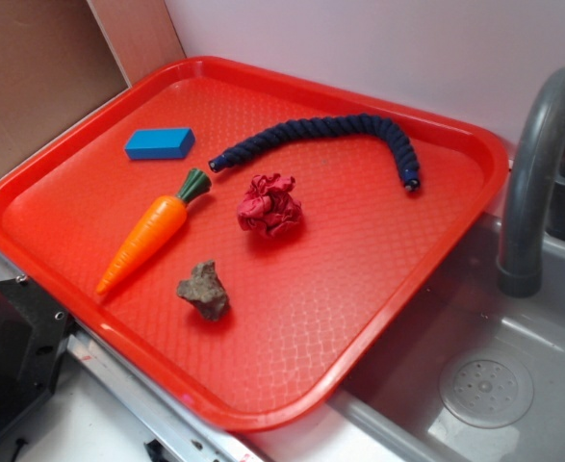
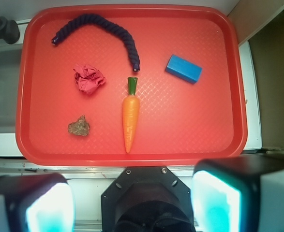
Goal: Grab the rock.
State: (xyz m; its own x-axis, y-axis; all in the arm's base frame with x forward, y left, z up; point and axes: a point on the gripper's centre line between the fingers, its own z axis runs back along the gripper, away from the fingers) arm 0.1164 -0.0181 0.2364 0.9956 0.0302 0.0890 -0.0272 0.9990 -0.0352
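While the end effector (image 2: 132, 203) hangs open, the rock (image 2: 79, 126) lies well apart

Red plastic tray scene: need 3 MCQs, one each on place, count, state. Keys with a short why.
1. In the wrist view, the lumpy grey-brown rock lies where relative to the orange toy carrot?
A. To its left
B. To its right
C. On top of it

2. How many objects lie on the red plastic tray?
A. Three
B. Five
C. Seven

3. The claw is:
A. Shut on the rock
B. Open, away from the objects
C. Shut on the carrot

Key:
1 A: the rock sits apart, left of the carrot.
2 B: rock, carrot, blue rectangular block, dark blue braided rope, crumpled dark-red cloth ball.
3 B: the fingers stand wide apart at the bottom edge, short of the tray, nothing between them.
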